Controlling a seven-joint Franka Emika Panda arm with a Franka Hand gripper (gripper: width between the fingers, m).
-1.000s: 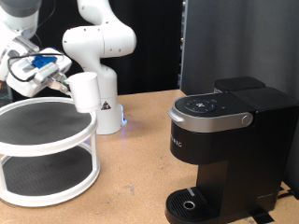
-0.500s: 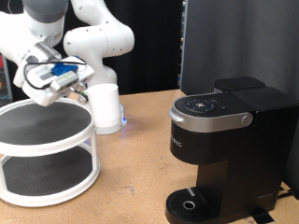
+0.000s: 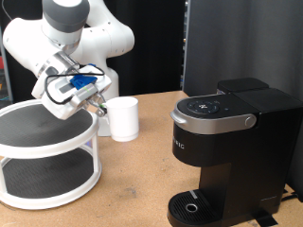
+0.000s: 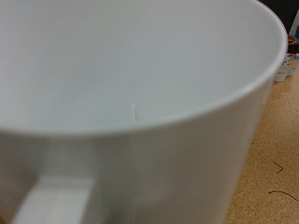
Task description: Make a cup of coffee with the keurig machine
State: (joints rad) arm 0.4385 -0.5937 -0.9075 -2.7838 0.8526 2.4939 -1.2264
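The cup (image 3: 123, 117), a plain white mug, hangs in the air just past the round shelf's edge, held by its handle side in my gripper (image 3: 98, 108). In the wrist view the cup (image 4: 140, 103) fills almost the whole picture, with its handle (image 4: 56, 201) close to the camera; my fingers are hidden there. The keurig machine (image 3: 227, 142) is matte black with a grey-silver lid handle and stands at the exterior view's right. Its drip tray (image 3: 194, 205) at the bottom is bare. The cup is well to the left of the machine and above table height.
A two-tier round white shelf (image 3: 47, 156) with dark mats stands at the exterior view's left, just under my arm. My own white robot base (image 3: 95, 43) stands behind. A dark panel (image 3: 237, 43) rises behind the machine. The wooden table (image 3: 133, 189) lies between shelf and machine.
My gripper has carried the cup rightward and a little downward, from over the shelf's top tier to past its right edge, towards the keurig machine.
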